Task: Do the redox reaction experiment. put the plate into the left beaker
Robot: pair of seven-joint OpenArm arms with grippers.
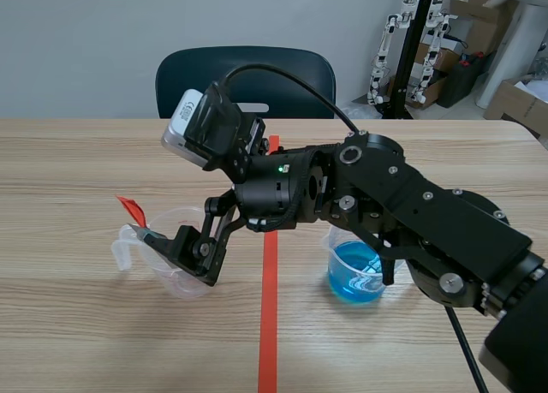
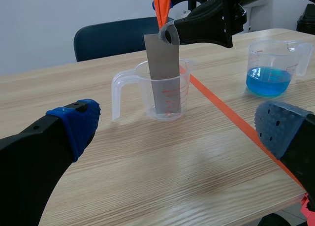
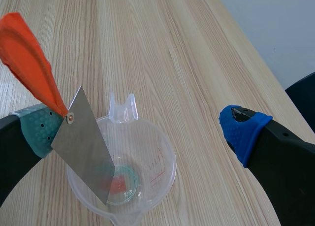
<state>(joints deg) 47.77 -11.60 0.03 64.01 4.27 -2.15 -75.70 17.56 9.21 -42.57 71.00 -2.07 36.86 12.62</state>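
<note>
Hovering right gripper (image 3: 140,127): fingers spread wide, over the left beaker (image 3: 167,157).
Plate (image 3: 86,147): grey, tilted, lower end inside that beaker, top against one pad.
Ribbon (image 3: 29,58): orange, tied at the plate's top.
Left gripper (image 2: 179,127): fingers apart, beaker ahead.

The wooden table (image 1: 86,153) bears a clear beaker (image 1: 171,282) and a blue-liquid beaker (image 1: 355,277).

Bright even indoor light from above, soft faint shadows on the wood table (image 2: 162,186) beside the clear beaker (image 2: 167,100), dull sheen on the grey plate (image 2: 165,63), blue liquid (image 2: 268,82) glowing lit-through.
</note>
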